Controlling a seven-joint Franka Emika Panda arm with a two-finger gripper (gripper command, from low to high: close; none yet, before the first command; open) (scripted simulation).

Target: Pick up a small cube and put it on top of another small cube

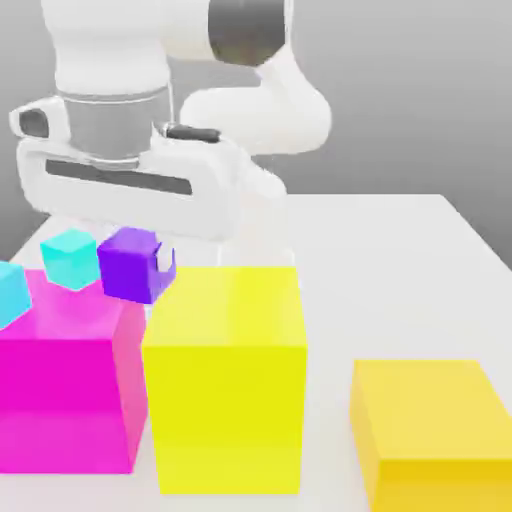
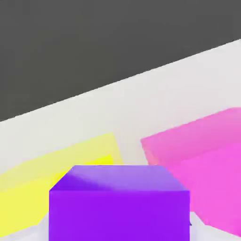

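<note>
Above the gap between the magenta block (image 1: 65, 385) and the tall yellow block (image 1: 225, 385), the claw (image 1: 140, 262) is clamped on the purple cube (image 1: 132, 265), which hangs clear of any surface. One white finger (image 1: 163, 261) shows against the cube's side toward the exterior view's right. The white arm (image 1: 130, 120) reaches in from above and behind. Two cyan cubes sit on top of the magenta block: one (image 1: 70, 257) just beside the purple cube, toward the exterior view's left, the other (image 1: 10, 292) at the picture's left edge. A lower yellow block (image 1: 430, 430) stands on the white worktop (image 1: 400, 260), apart from the tall one, toward the exterior view's right. From the hand view, the purple cube (image 2: 120, 202) sits close to the lens, with a yellow block (image 2: 56, 169) and the magenta block (image 2: 202, 160) beyond it on the worktop (image 2: 141, 108).
</note>
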